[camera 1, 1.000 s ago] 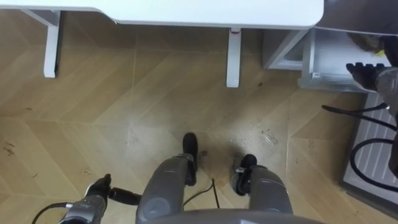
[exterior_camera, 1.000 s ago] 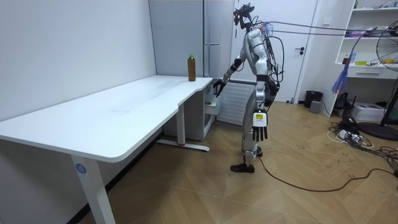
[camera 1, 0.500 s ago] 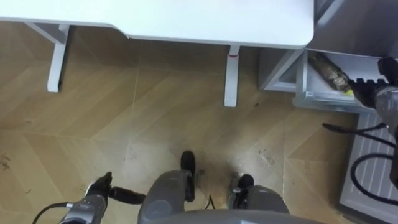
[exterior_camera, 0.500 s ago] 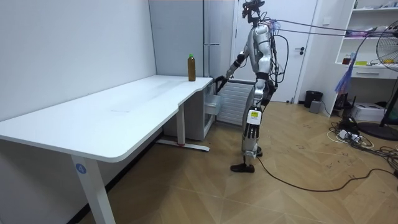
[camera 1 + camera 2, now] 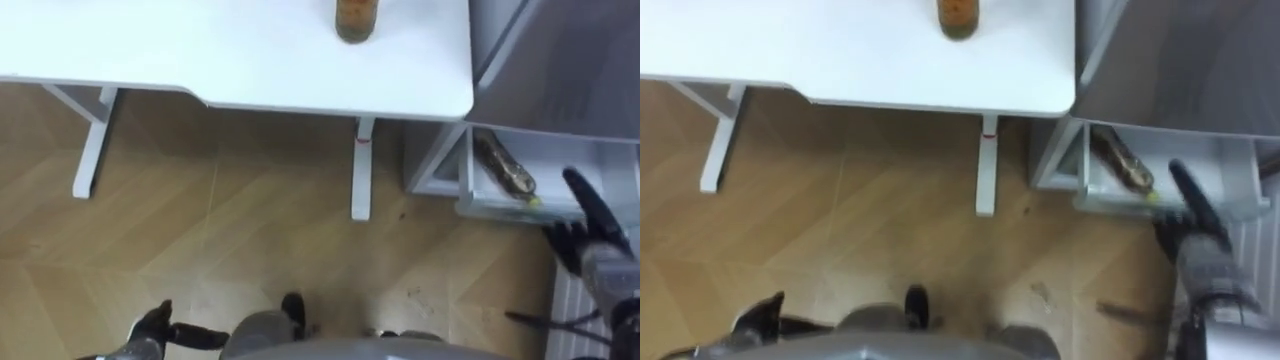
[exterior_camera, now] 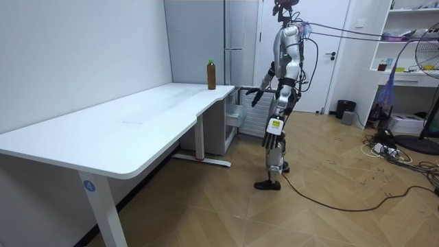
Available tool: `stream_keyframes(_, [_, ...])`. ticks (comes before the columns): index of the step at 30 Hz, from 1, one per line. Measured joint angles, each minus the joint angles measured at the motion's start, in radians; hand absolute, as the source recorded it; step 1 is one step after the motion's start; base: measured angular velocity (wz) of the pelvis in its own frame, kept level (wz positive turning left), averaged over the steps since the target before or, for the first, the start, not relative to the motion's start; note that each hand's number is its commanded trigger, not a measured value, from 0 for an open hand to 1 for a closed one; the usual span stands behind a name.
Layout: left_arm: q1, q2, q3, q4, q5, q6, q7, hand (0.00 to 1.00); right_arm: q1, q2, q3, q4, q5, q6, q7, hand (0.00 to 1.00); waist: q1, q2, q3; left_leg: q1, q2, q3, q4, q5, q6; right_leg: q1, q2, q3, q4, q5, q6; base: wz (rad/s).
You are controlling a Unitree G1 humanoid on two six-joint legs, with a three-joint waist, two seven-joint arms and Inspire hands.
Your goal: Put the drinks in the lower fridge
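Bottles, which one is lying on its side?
The bottle in the open fridge drawer lies flat; the other bottle stands upright on the white table.

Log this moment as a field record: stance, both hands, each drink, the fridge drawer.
stance: standing at the table end, beside the drawer
right hand: open, stretched toward the drawer
left hand: open, hanging at its side
table bottle: upright near the table's end
drawer bottle: lying inside the drawer
drawer: open
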Motion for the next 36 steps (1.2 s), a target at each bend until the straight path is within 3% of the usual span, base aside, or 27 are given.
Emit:
stream_keyframes(5, [0.022, -0.025, 0.054, -0.004, -0.003, -0.029, 0.012, 0.0, 0.116, 0.081, 0.018, 0.006, -0.042, 0.0, 0.054, 0.0, 0.002, -0.005, 0.0057, 0.063, -0.003, 0.007, -0.028, -0.008, -0.006, 0.055, 0.001, 0.008, -0.033, -0.003, 0.002, -0.06])
stream_keyframes(7, [0.025, -0.046, 0.079, -0.007, -0.001, -0.03, 0.024, 0.0, 0.148, 0.104, 0.04, 0.004, -0.095, 0.0, 0.07, 0.0, 0.002, -0.006, 0.0028, 0.068, -0.004, 0.011, -0.031, -0.01, -0.006, 0.058, 0.0, 0.01, -0.033, -0.004, 0.004, -0.06])
stream_keyframes(9, [0.02, -0.056, 0.079, -0.003, -0.009, -0.045, 0.031, 0.0, 0.177, 0.129, 0.095, 0.007, -0.16, 0.0, 0.086, 0.0, 0.002, -0.009, 0.0067, 0.084, -0.004, 0.015, -0.032, -0.014, -0.007, 0.075, 0.0, 0.015, -0.034, -0.004, 0.004, -0.06])
stream_keyframes(13, [0.03, -0.074, 0.079, -0.001, -0.009, -0.066, 0.052, 0.0, 0.183, 0.144, 0.134, 0.033, -0.315, 0.001, 0.112, 0.0, 0.003, -0.01, 0.0088, 0.108, -0.004, 0.026, -0.026, -0.027, -0.006, 0.097, 0.0, 0.032, -0.036, -0.006, 0.007, -0.09])
stream_keyframes(24, [0.049, -0.091, 0.096, -0.001, -0.008, -0.06, 0.052, 0.0, 0.188, 0.161, 0.136, 0.065, -0.658, 0.013, 0.105, 0.0, 0.006, -0.014, 0.0097, 0.149, -0.002, 0.05, -0.018, -0.053, -0.007, 0.132, -0.001, 0.063, -0.046, -0.01, 0.011, -0.07])
stream_keyframes(36, [0.057, -0.097, 0.119, -0.001, -0.002, -0.038, 0.046, 0.0, 0.218, 0.188, 0.163, 0.072, -0.784, 0.034, 0.082, 0.0, 0.003, -0.02, 0.0095, 0.188, 0.0, 0.067, -0.013, -0.074, -0.009, 0.164, -0.002, 0.094, -0.048, -0.014, 0.015, -0.06])
